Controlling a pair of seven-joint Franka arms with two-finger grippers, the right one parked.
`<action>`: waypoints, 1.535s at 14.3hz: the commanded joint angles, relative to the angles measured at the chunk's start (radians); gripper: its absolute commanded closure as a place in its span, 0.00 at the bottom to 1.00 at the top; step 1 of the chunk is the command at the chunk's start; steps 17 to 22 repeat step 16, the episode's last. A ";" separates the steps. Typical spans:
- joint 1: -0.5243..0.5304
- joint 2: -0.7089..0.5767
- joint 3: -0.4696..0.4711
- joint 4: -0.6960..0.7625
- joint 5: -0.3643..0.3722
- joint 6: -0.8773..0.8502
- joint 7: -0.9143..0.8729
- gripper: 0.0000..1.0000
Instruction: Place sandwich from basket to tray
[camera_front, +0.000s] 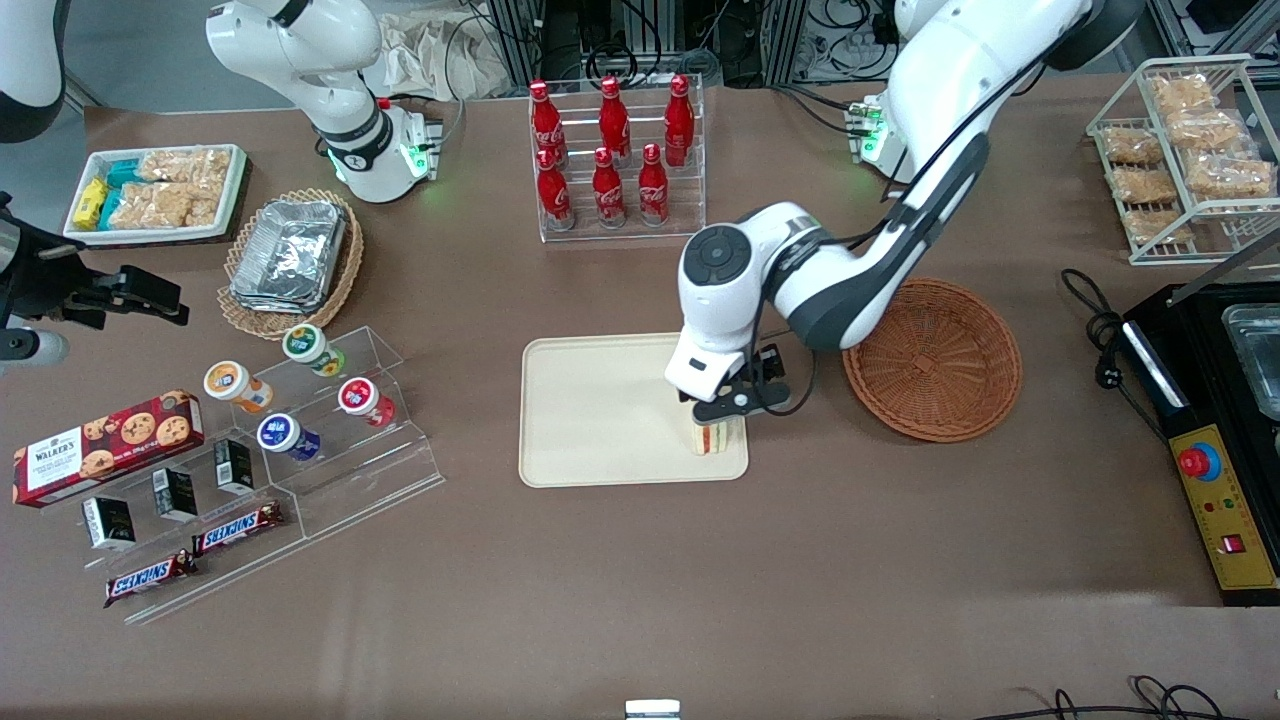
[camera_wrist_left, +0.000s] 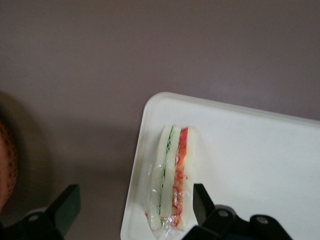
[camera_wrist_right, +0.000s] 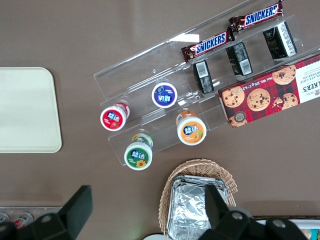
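Fingers (camera_wrist_left: 65, 205): spread wide, one high above the sandwich's side and the other well clear, so the gripper (camera_front: 722, 412) grips nothing as it hangs well above the tray corner. Sandwich: on its edge, filling stripes up, on the tray (camera_front: 600, 410) near the rim on the working arm's side; basket (camera_front: 935, 360) on the worktop (camera_front: 600, 600) beside it holds nothing. Handling note: the wedge looks tippy, so a straight vertical lift, without brushing it, seems best.

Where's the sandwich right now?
The sandwich stands on the tray, at its corner nearest the basket and the front camera, with the open hand well above it.
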 joint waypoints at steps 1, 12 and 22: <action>0.082 -0.144 -0.010 -0.013 -0.126 -0.054 0.030 0.00; 0.030 -0.703 0.614 -0.263 -0.506 -0.334 1.100 0.00; 0.038 -0.611 0.637 -0.100 -0.499 -0.456 1.169 0.00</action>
